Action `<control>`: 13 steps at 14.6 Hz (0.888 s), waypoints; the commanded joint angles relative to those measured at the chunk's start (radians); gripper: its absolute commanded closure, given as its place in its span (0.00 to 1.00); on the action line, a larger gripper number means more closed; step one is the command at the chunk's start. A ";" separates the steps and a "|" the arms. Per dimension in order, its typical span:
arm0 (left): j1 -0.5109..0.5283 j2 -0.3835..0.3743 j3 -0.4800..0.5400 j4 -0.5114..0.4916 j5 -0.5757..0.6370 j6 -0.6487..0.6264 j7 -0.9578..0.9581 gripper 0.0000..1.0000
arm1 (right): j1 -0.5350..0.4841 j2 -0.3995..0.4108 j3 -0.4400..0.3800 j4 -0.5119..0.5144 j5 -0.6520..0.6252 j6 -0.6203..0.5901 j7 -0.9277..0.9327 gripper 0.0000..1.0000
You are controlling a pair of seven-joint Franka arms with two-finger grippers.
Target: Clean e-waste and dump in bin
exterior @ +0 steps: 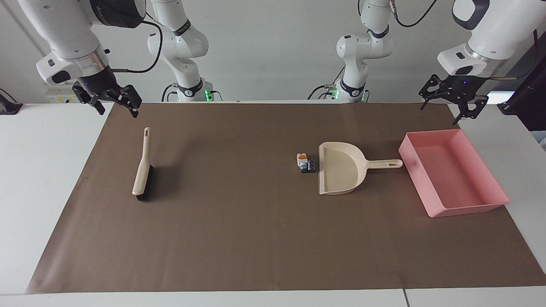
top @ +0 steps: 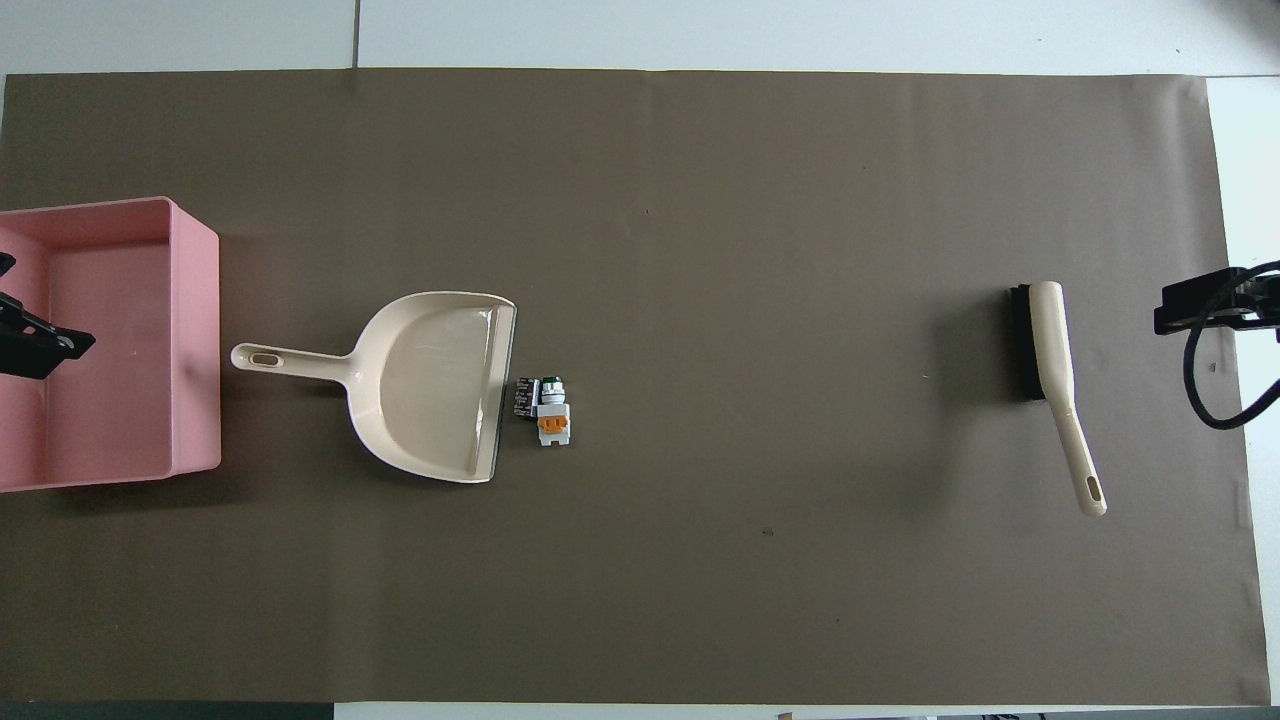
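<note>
The e-waste is a small cluster of a white piece with orange and green parts and a dark cylinder. It lies on the brown mat right at the open lip of a beige dustpan. The pink bin stands just past the dustpan's handle, at the left arm's end of the table. My left gripper hangs open and empty in the air over the bin. My right gripper hangs open and empty, above the mat's end near a brush.
A beige hand brush with black bristles lies on the mat toward the right arm's end. The brown mat covers most of the white table.
</note>
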 commanded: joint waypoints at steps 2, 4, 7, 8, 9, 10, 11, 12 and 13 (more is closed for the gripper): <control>-0.010 -0.002 0.000 -0.021 0.009 0.031 0.314 0.03 | -0.078 -0.095 -0.001 -0.304 0.002 0.200 -0.142 0.00; -0.051 0.031 0.000 -0.024 0.067 0.032 0.446 0.04 | -0.086 -0.046 -0.001 -0.369 0.006 0.280 -0.169 0.00; -0.131 0.026 0.000 -0.131 0.179 0.122 0.468 0.06 | -0.091 -0.044 0.001 -0.510 0.007 0.401 -0.172 0.00; -0.137 0.029 0.000 -0.159 0.185 0.153 0.468 0.06 | -0.092 -0.043 0.000 -0.534 0.007 0.415 -0.182 0.00; -0.152 0.037 0.000 -0.187 0.190 0.181 0.468 0.06 | -0.094 -0.043 -0.001 -0.565 0.007 0.456 -0.198 0.00; -0.164 0.046 0.000 -0.225 0.219 0.228 0.466 0.06 | -0.107 -0.043 0.001 -0.587 0.007 0.485 -0.210 0.00; -0.180 0.052 0.000 -0.272 0.242 0.285 0.463 0.06 | -0.117 -0.040 0.001 -0.597 0.009 0.495 -0.213 0.00; -0.195 0.052 0.000 -0.321 0.253 0.332 0.454 0.07 | -0.117 -0.040 0.001 -0.619 0.009 0.505 -0.215 0.00; -0.200 0.058 0.000 -0.358 0.285 0.375 0.436 0.08 | -0.117 -0.040 0.001 -0.639 0.034 0.518 -0.215 0.00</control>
